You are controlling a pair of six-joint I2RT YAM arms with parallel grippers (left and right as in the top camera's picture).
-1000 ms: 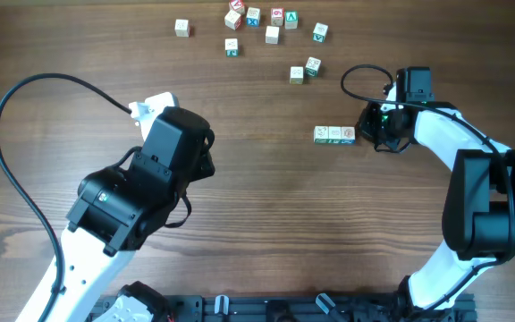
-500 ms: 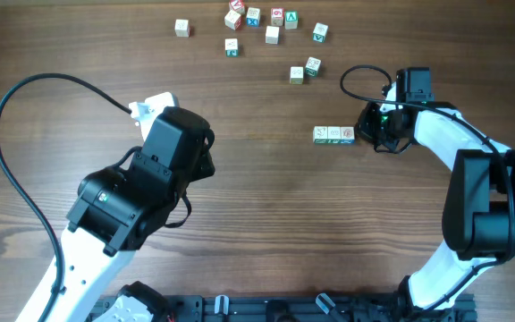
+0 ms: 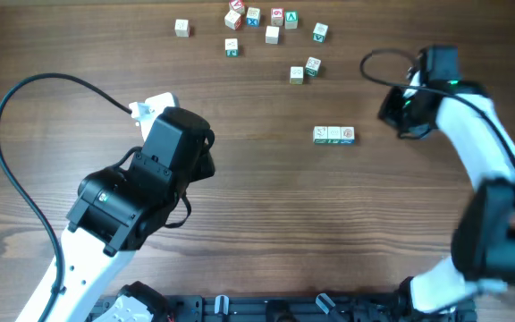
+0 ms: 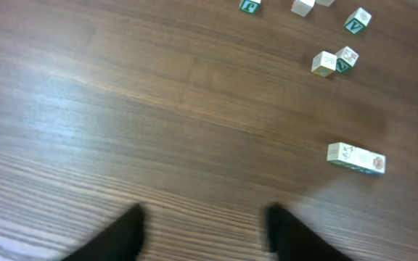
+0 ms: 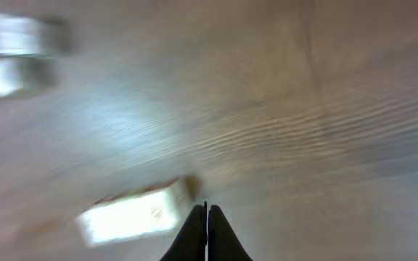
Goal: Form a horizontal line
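**Overhead view.** The horizontal line [image 3: 333,135] lies right of the frame's centre on the tabletop [image 3: 266,224]. It is three pale cubes touching side to side in a straight left-to-right row. My right end effector [image 3: 393,112] sits to the right of the row and slightly higher in the frame, near it but not touching. My left end effector [image 3: 202,154] sits left of centre, well apart from the row and mostly hidden under its own wrist housing [image 3: 175,143]. The loose cubes [image 3: 274,34] are scattered along the upper edge, separate from the row.

**Left wrist view.** My two dark fingertips [image 4: 129,232] show at the bottom edge. They stand wide apart with bare tabletop between them, and nothing is held. The row lies at the right of the frame, above and to the right of the fingertips and well apart from them. Several loose cubes occupy the upper right corner.

**Right wrist view.** This view is blurred. My right end effector's fingers meet tip to tip at bottom centre, fully closed and holding nothing. The row appears as a pale smeared bar at lower left, its right end just beside the tips. Contact cannot be judged in this view. I cannot identify the pale shapes at upper left.
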